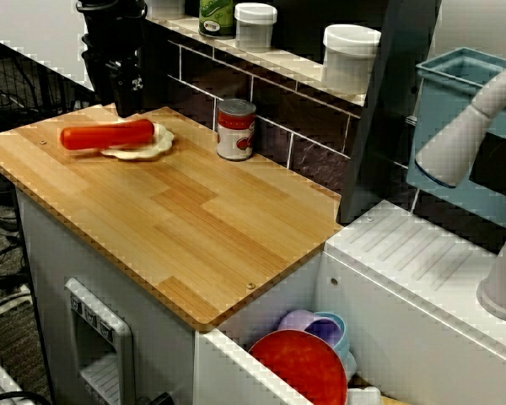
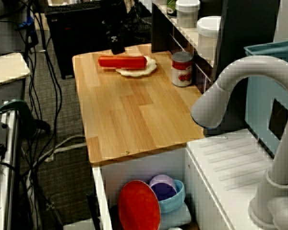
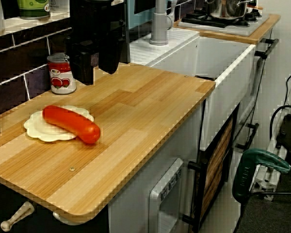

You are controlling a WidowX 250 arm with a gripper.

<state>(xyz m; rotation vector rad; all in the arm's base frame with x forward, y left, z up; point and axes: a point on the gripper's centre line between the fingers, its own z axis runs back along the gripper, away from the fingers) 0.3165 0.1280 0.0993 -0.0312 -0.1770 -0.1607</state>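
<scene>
Red sausage (image 3: pixel 70 124) lies on the white plate (image 3: pixel 39 133), at seven o'clock from my pincer (image 3: pixel 96 76) (counter-front view), not touching; jaws spread, holding nothing.

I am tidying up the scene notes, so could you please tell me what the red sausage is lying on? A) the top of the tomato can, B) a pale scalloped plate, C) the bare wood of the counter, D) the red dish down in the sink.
B: the red sausage lies across the pale scalloped plate, which sits on the wooden counter, apart from the tomato can.
</scene>
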